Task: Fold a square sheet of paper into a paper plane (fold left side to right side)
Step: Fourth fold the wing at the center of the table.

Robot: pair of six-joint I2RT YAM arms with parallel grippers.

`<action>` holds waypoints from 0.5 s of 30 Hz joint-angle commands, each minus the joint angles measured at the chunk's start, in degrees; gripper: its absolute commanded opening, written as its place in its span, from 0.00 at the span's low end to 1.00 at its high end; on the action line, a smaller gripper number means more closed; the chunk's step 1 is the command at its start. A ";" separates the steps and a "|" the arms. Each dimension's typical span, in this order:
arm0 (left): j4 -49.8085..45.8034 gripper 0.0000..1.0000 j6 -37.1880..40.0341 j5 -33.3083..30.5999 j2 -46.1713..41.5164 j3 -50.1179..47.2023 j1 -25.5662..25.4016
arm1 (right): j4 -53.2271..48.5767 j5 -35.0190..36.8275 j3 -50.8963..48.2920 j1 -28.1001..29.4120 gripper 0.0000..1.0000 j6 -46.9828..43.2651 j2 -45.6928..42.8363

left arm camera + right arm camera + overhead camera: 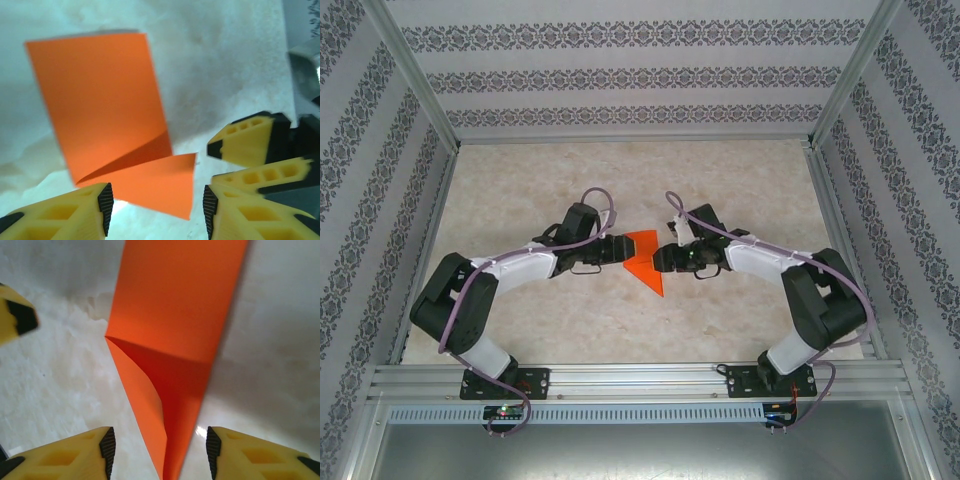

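On pale marbled bench (620, 330), near its middle: the square sheet of paper (646, 262), folded into a pointed wedge, one flap lifting. Either side, facing each other: left gripper (621, 249) and right gripper (661, 260), jaws parted, straddling paper edges, clamping nothing.
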 commanded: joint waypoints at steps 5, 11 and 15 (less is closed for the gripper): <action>-0.03 0.55 -5.71 -0.54 1.59 -3.08 0.69 | 5.88 -3.92 1.04 0.24 0.39 -1.18 4.70; 3.51 0.55 -8.44 2.44 4.88 -2.50 0.62 | 4.30 -0.09 1.23 0.38 0.09 -2.14 4.64; 5.89 0.55 -9.55 4.02 6.63 -1.78 0.27 | 2.80 2.14 0.91 0.29 0.02 -2.97 3.47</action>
